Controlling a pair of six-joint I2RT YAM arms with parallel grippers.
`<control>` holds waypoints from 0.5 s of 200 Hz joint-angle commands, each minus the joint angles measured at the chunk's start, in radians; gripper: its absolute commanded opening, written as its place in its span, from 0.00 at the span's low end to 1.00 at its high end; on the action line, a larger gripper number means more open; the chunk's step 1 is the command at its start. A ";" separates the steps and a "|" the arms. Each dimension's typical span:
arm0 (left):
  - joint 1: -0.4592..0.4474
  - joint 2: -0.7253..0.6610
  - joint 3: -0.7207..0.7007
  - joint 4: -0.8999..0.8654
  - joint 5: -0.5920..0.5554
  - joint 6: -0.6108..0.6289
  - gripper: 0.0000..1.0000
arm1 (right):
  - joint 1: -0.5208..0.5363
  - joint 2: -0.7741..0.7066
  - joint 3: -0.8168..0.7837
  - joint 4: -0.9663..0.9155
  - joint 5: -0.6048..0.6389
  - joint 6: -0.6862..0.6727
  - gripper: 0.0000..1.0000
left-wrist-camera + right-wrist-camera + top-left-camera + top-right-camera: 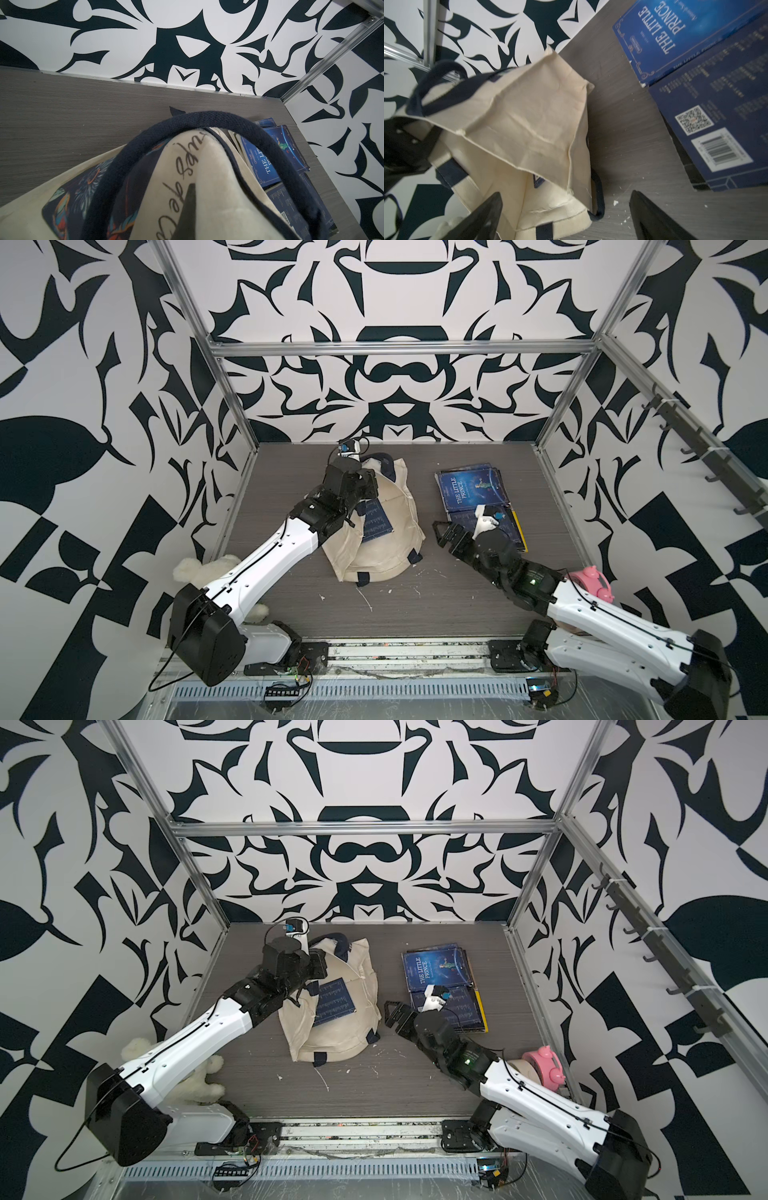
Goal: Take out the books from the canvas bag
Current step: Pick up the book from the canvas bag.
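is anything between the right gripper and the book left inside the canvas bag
Yes, the canvas bag itself. Its side panel stands between the open right gripper and the dark blue book. In the right wrist view a fold of the canvas drapes over that book, leaving only a corner showing.

Table [457, 597] with canvas bag [397, 549], books [469, 489], bear [195, 570]

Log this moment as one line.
left claw: shut on canvas bag | right claw: open, empty | one book inside bag | other books stacked outside
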 commanded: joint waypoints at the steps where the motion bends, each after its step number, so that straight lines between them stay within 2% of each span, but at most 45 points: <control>1: 0.004 -0.073 -0.017 0.098 0.018 -0.011 0.00 | 0.119 0.033 -0.004 0.049 0.201 0.036 0.98; 12: 0.004 -0.076 -0.018 0.103 0.017 -0.013 0.00 | 0.181 0.065 -0.008 0.076 0.248 0.056 0.98; 48: 0.004 -0.086 -0.031 0.125 0.033 -0.020 0.00 | 0.319 0.224 0.001 0.228 0.277 0.116 0.94; 74: 0.004 -0.093 -0.047 0.145 0.034 -0.026 0.00 | 0.450 0.304 0.083 0.236 0.408 0.098 0.93; 100: 0.004 -0.099 -0.054 0.160 0.035 -0.031 0.00 | 0.477 0.400 0.132 0.267 0.384 0.153 0.90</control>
